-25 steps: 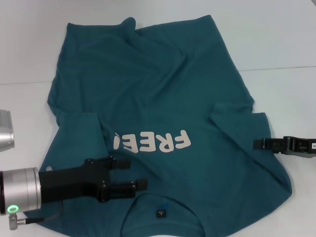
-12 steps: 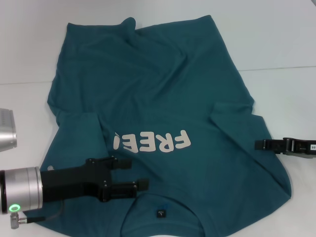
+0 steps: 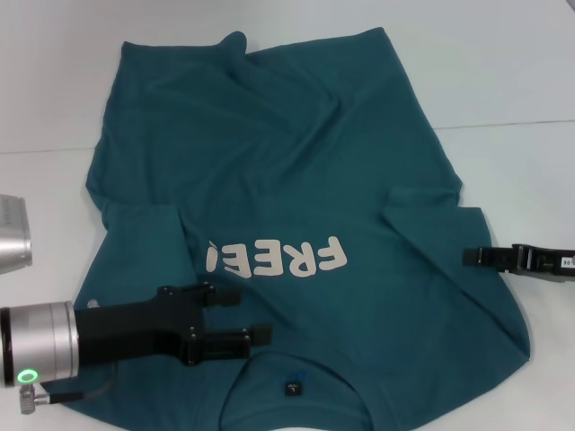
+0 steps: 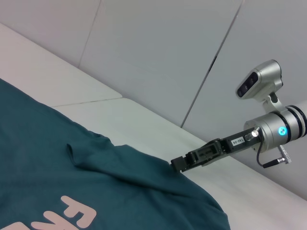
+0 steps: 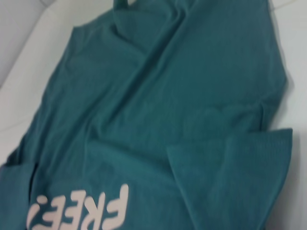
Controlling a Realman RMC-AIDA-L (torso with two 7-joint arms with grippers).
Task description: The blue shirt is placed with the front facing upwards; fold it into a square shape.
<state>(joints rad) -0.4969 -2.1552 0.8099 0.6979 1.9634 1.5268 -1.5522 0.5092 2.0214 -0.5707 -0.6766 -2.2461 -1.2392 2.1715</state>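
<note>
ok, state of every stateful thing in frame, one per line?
blue shirt: spread front up, wrinkled, both sleeves folded in over the body, not yet square
left gripper: open, over the shirt near the collar
right gripper: at the shirt's right sleeve edge

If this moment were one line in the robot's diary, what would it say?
blue shirt: front up, sleeves folded in | left gripper: open, over chest near collar | right gripper: at right sleeve edge | square fold: not done

Bright, even overhead light, soft faint shadows, no glare, right wrist view slightly blurred, other views sharp
</note>
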